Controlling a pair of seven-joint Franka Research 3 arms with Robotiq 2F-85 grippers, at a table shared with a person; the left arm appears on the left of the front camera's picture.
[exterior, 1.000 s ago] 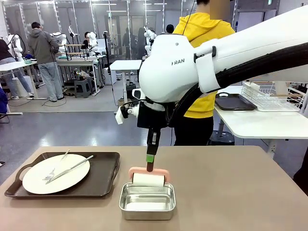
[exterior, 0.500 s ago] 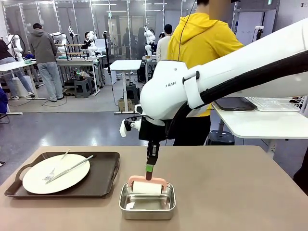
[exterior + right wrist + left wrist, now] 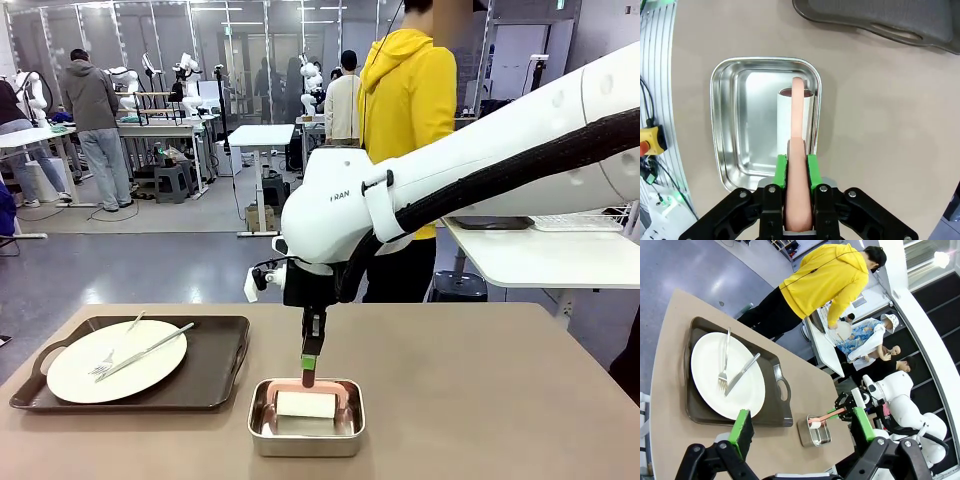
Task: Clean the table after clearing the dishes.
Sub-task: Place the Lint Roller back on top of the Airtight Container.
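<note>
A lint roller [image 3: 307, 404] with a white roll and pink handle lies down in a small steel pan [image 3: 305, 437] at the front middle of the brownish table [image 3: 480, 400]. My right gripper [image 3: 309, 366] points straight down over the pan, its green pads pressed on both sides of the pink handle [image 3: 796, 115]. At the left, a white plate [image 3: 70, 375] with a fork and a knife rests on a dark tray [image 3: 215, 375]. My left gripper [image 3: 802, 422] hovers high over the table, open and empty, looking down on the plate [image 3: 705, 365] and the pan [image 3: 815, 432].
A person in a yellow hoodie [image 3: 410, 100] stands beyond the far edge, turned toward a white side table [image 3: 540, 255] at the right. The tray's handle [image 3: 890, 32] lies just left of the pan [image 3: 740, 115]. Bare tabletop stretches right of the pan.
My right arm has lowered the roller from just above the pan down into it. The person has turned sideways toward the white table.
</note>
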